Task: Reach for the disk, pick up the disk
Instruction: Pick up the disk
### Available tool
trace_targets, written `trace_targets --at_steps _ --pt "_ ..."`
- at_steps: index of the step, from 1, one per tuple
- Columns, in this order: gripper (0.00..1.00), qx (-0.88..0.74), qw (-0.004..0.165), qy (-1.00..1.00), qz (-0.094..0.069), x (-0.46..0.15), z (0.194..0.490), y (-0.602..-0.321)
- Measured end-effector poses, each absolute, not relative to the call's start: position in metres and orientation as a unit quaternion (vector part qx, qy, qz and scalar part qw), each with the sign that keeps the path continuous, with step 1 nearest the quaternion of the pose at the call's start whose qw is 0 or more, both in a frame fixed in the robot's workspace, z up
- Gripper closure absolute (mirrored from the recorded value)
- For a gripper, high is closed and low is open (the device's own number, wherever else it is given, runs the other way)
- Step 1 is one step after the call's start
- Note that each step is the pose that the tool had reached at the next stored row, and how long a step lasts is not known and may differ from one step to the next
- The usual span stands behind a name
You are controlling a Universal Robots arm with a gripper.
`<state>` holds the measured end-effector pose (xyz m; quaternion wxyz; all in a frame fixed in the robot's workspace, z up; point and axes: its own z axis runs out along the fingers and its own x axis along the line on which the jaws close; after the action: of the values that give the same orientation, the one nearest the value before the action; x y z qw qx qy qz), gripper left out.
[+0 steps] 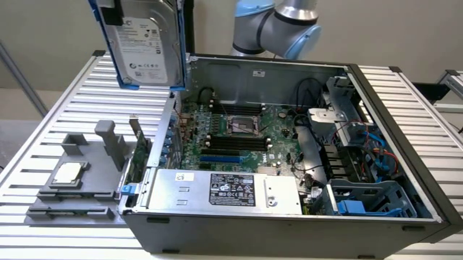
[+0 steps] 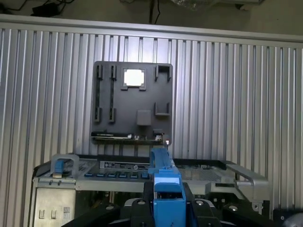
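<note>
Here, the disk (image 1: 145, 49) hangs in the air above the bench (image 1: 58, 108), lifted clear of the open computer case (image 1: 289, 227). It sits at the upper part of the exterior view's left, standing nearly on edge with its white printed label facing outward and its blue plastic bracket running down both long sides.

In the wrist view, the pincer (image 2: 166, 198) is closed on the disk's blue bracket (image 2: 165, 182), which stands straight up between the dark finger bodies. Below and beyond it lies a dark grey fixture plate (image 2: 132, 101) on the ribbed bench, with a small square silvery chip (image 2: 134, 77) seated in one of its pockets. The near edge of the case crosses that view too.

Inside the case, the green motherboard (image 1: 239, 132) lies flat, a large silver box with a black label (image 1: 217, 189) sits at the front edge, and a blue drive cage (image 1: 361, 197) stands at the exterior view's right. The arm's pale blue and silver joints (image 1: 278, 24) show behind the case.

The disk looks like a rigid, dense metal block, fairly heavy for its size and sensitive to knocks. Its bare metal faces appear smooth and likely slippery, so the plastic bracket along the edges seems the safer place to take hold, as here. Held on edge from one end, it could swing or slip if the grip is light.
</note>
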<state>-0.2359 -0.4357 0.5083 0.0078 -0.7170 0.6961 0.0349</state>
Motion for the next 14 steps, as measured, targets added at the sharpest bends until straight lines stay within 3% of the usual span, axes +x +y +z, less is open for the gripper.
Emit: trace_targets --at_steps 14 --pt "0.67 -0.717 0.009 0.696 0.036 -0.172 0.508 -0.457"
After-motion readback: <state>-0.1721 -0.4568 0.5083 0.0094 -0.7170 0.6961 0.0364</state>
